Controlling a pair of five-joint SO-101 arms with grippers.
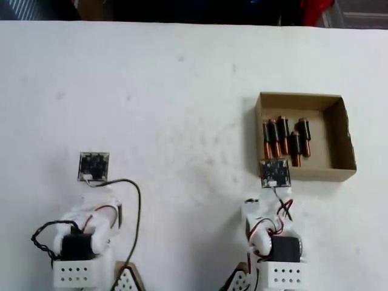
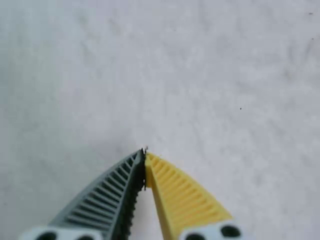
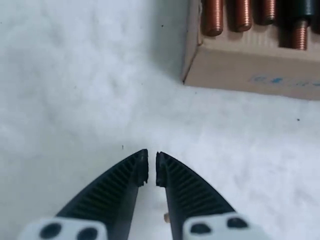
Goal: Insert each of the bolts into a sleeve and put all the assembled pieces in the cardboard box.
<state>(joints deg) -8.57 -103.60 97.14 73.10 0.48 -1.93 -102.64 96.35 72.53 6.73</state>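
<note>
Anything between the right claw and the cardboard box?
Nothing visible. Only bare table lies between the right claw and the near wall of the cardboard box. The assembled pieces lie inside the box, behind that wall.

Left arm (image 1: 85,230): folded back over its base, wrist pitched downward. Left gripper (image 2: 145,154): grey and yellow fingers closed tip to tip, empty. Right arm (image 1: 271,233): folded likewise. Right gripper (image 3: 151,167): black fingers almost together, thin slit between tips, empty.
</note>
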